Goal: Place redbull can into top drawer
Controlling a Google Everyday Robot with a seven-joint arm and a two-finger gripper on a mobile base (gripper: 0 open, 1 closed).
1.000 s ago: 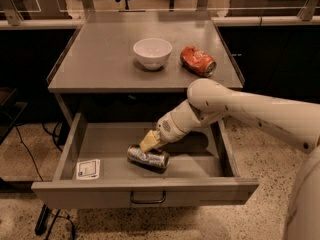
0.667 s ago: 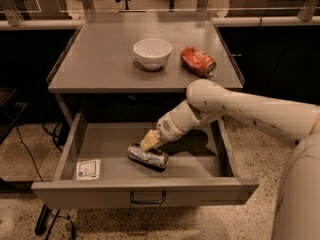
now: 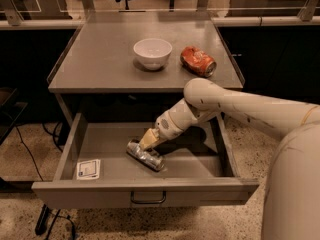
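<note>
The redbull can [image 3: 147, 156], slim and silver, lies on its side on the floor of the open top drawer [image 3: 195, 156], near the middle. My gripper [image 3: 148, 140] reaches down into the drawer from the right and sits right at the can's middle, touching or almost touching it. The arm [image 3: 235, 104] crosses over the drawer's right side. The drawer's white sticker [image 3: 88, 168] is at the front left, and its dark handle [image 3: 148, 199] is on the front panel.
On the grey table top [image 3: 100, 64] above the drawer stand a white bowl [image 3: 152, 52] and a dented orange-red can [image 3: 198, 61] lying on its side. Dark cabinets flank the table. A speckled floor lies below.
</note>
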